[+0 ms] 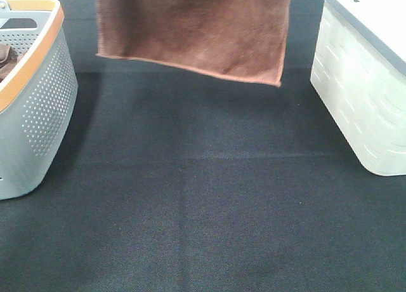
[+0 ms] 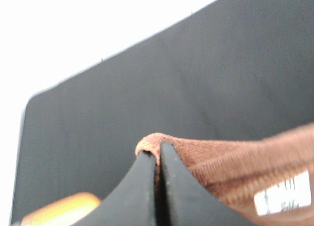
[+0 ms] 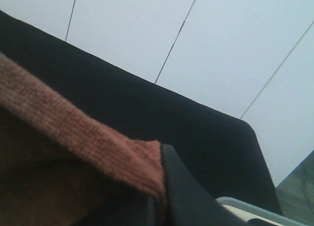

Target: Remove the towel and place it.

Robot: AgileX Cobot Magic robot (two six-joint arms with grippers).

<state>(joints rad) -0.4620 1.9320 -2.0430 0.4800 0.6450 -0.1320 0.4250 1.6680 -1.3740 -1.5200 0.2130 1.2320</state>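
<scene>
The towel is a reddish-brown cloth with an orange hem. It hangs spread out in the air above the far middle of the black table, its lower edge free and its top cut off by the exterior view. Neither gripper shows in that view. In the left wrist view my left gripper is shut on one corner of the towel, the hem pinched between the black fingers. In the right wrist view my right gripper is shut on another corner of the towel.
A grey perforated basket with an orange rim stands at the left, with something brown inside. A white lidded box stands at the right. Black cloth covers the table between them.
</scene>
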